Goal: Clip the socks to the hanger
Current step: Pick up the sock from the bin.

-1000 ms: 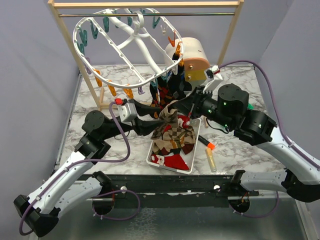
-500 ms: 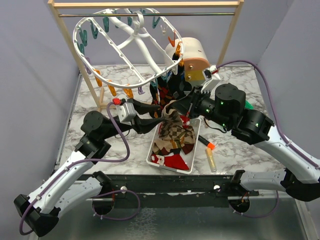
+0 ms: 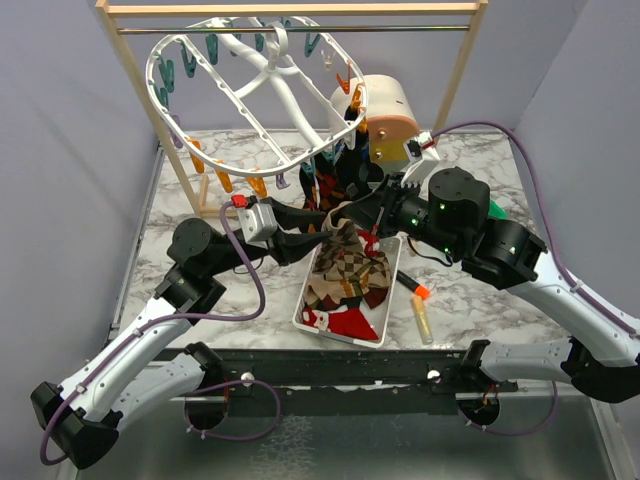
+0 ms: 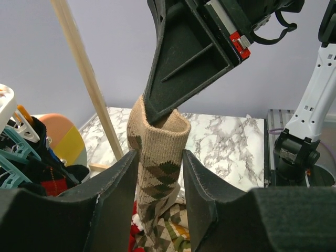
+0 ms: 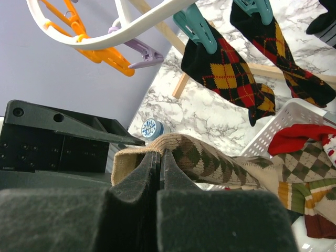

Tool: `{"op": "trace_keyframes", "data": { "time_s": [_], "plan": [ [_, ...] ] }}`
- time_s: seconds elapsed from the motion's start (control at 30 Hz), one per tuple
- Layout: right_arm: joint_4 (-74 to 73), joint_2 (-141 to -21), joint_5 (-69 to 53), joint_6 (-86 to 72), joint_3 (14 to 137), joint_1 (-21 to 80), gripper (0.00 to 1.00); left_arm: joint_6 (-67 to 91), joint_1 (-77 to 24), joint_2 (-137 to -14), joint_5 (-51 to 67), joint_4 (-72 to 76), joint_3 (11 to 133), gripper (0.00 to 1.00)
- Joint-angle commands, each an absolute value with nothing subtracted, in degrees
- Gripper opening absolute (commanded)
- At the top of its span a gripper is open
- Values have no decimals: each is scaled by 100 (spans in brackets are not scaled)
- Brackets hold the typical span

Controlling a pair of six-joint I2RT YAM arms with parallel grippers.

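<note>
A tan argyle sock (image 3: 347,236) hangs stretched above the white basket (image 3: 335,336), which holds more socks (image 3: 345,290). My right gripper (image 3: 347,213) is shut on its cuff (image 5: 137,157); in the left wrist view its black fingers (image 4: 178,68) pinch the cuff from above. My left gripper (image 4: 160,155) straddles the sock (image 4: 157,157) just below the cuff, its jaws close on both sides and still apart. The white oval hanger (image 3: 268,72) hangs from the rod behind. Two black, red and yellow argyle socks (image 5: 231,73) hang from its teal clips.
The wooden rack (image 3: 290,8) stands at the back, with a round cream, orange and yellow object (image 3: 385,120) beside it. An orange marker (image 3: 418,290) and a yellow tube (image 3: 422,320) lie to the right of the basket. A blue-capped bottle (image 5: 152,127) lies on the marble top.
My right gripper held the sock's cuff at about the same height. My left gripper stayed round the sock and its jaws narrowed.
</note>
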State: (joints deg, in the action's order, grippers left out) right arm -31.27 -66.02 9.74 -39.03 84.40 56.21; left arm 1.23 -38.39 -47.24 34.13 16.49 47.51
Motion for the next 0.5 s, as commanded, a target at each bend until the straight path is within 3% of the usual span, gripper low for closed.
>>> {"op": "trace_keyframes", "data": {
  "time_s": [0.0,0.3,0.47],
  "plan": [
    [-3034,-6619,1038,-3937,8389,5643,0,73,-3870,-4689,3583,1767,4884,40],
    [-3023,-6601,1046,-3907,8355,5643,0,80,-3884,-4719,3562,1766,4886,35],
    [-3035,-6618,1047,-3887,8367,5642,0,79,-3893,-4770,3576,1767,4951,39]
  ]
}}
